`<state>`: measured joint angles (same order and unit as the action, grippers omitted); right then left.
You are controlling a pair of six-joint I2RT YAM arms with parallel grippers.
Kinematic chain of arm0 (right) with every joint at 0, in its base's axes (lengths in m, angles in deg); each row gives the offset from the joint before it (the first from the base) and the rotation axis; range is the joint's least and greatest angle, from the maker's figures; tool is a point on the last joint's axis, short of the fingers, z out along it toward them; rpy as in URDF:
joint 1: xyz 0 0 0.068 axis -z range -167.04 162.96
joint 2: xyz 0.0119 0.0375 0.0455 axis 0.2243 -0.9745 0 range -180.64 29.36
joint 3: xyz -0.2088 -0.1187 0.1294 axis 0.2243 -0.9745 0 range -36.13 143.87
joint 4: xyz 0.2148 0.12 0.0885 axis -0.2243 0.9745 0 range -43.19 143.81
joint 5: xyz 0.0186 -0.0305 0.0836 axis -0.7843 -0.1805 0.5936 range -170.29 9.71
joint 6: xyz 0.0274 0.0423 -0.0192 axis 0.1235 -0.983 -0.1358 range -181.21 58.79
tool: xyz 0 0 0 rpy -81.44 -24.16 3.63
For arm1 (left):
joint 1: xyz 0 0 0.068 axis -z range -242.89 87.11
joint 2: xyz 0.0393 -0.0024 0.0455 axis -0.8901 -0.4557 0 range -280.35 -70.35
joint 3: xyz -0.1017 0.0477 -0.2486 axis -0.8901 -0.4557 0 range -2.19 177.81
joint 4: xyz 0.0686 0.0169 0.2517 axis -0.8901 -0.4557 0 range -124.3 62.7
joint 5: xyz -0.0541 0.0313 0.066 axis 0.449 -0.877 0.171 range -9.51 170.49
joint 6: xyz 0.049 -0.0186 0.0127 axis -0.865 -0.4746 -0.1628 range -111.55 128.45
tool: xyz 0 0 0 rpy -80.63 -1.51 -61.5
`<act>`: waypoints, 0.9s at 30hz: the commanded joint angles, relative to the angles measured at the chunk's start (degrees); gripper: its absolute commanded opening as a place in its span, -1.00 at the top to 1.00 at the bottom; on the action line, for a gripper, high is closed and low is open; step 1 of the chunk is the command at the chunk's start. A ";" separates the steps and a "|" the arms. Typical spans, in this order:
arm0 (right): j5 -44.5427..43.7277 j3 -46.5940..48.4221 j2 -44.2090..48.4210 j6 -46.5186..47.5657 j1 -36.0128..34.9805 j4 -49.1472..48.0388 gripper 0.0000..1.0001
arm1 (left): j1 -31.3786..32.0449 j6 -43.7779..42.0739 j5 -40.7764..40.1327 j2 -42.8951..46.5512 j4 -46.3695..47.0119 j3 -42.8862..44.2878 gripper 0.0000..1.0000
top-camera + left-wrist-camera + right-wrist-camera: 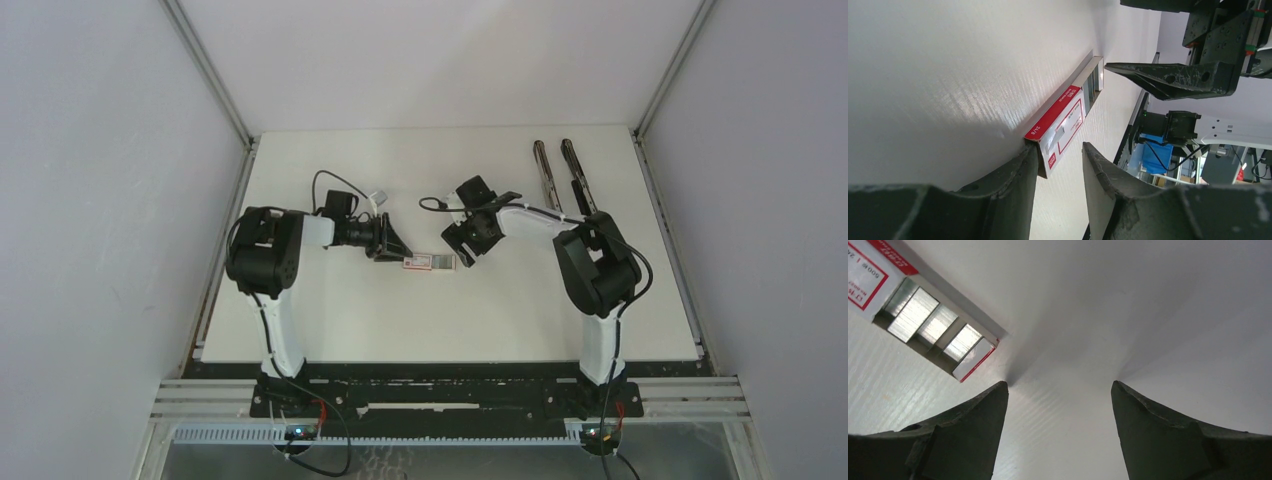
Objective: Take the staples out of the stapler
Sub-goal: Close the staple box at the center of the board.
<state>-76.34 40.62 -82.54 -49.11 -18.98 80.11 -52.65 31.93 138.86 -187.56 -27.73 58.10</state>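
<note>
The stapler lies opened out at the table's back right, its two long arms side by side. A small flat white-and-red box lies between my grippers. Its drawer is slid out and holds several silvery staple strips, also seen end-on in the left wrist view. My left gripper is open at the box's left end; one finger touches the box's corner. My right gripper is open and empty, tips near the table just beside the drawer end.
The white table has raised walls on the left, back and right. The right gripper's fingers show in the left wrist view, just past the box's far end. The stapler lies behind the right arm's elbow.
</note>
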 commanded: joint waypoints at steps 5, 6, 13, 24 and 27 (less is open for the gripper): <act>-3.37 1.56 -2.64 -5.90 -2.10 -4.44 -0.51 | -0.38 0.47 -2.66 0.86 1.57 -2.68 0.11; -3.09 1.90 -2.89 -6.21 -2.41 -4.40 -0.51 | -0.39 0.49 -2.73 0.89 1.57 -2.72 0.11; -1.80 4.87 -5.65 -7.95 -5.50 -3.78 -0.51 | -0.34 0.60 -2.69 0.91 1.79 -3.06 0.12; -1.75 7.85 -7.62 -8.75 -7.06 -3.63 -0.51 | -0.55 0.62 -2.84 1.90 1.39 -2.58 0.11; -1.81 7.42 -7.15 -8.75 -6.09 -3.65 -0.51 | -1.21 -0.53 -5.71 3.83 -1.19 -1.69 0.06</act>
<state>-77.85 47.61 -88.77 -56.61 -25.78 76.57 -52.98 33.37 139.12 -187.12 -25.67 56.83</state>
